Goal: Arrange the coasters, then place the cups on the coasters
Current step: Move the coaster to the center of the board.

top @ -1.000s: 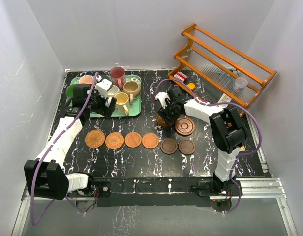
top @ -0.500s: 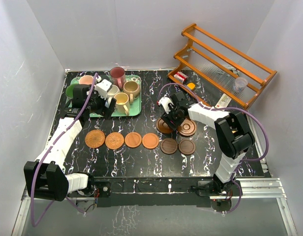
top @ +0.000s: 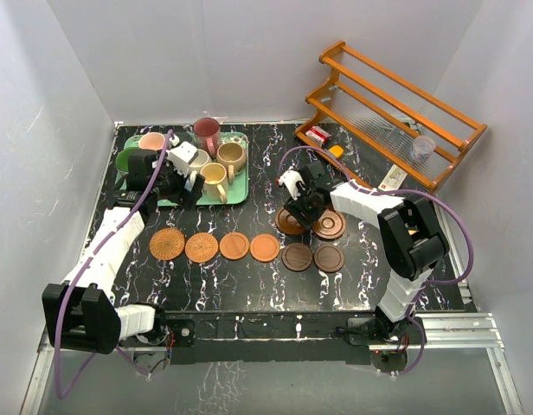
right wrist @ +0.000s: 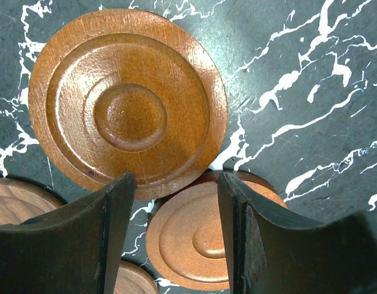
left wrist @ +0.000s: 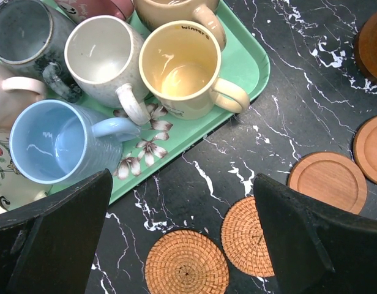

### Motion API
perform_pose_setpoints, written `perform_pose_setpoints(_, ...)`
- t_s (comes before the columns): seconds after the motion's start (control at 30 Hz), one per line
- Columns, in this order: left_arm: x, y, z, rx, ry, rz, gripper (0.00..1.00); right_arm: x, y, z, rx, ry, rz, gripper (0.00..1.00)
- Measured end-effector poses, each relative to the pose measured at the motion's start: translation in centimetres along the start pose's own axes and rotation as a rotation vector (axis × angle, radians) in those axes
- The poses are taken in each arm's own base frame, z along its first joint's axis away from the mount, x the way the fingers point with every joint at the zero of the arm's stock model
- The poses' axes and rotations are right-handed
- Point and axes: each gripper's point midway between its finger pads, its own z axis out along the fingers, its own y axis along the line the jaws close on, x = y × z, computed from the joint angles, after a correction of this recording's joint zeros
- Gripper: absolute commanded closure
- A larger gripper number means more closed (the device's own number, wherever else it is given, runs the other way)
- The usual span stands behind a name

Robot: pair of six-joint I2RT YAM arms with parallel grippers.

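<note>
Right tool (top: pixel 294 203): we note it moved in since a second ago, jaws half apart, empty, over two overlapping dark coasters (right wrist: pixel 127 98), centre-right; pickup likely next. Six coasters (top: pixel 234 245) rowed below. Left tool (left wrist: pixel 182 177): wide open, empty. Cups (left wrist: pixel 179 76): tray (left wrist: pixel 253 58), upper left.

The table (top: pixel 249 285) is black stone-look with white veining and slightly glossy. The green tray (left wrist: pixel 250 55) on it looks like smooth plastic. In the tray, the yellow-cream mug (left wrist: pixel 179 67) is shiny glazed ceramic and the cream-white mug (left wrist: pixel 100 58) is speckled glaze. In front of the tray, the woven coasters (left wrist: pixel 186 268) are rough fibre. Right of the tray, the dark brown coasters (right wrist: pixel 127 101) are grooved wood with a glossy, fine-grained varnish.
</note>
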Motion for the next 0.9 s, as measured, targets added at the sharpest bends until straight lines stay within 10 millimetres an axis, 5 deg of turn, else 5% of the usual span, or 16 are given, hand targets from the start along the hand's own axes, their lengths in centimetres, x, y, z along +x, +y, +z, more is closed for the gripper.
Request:
perform_pose_setpoints(0.4, 1.2, -1.3, 0.4, 0.078, 0.036, 0.021, 0.01, 1.0, 0.2, -0.5, -0.009, 0.036, -0.014, 0.45)
perform_pose_setpoints(0.9, 3.8, -6.4, 1.9, 0.314, 0.084, 0.102, 0.02, 0.2, 0.9, -1.3, -0.06, 0.019, 0.0, 0.38)
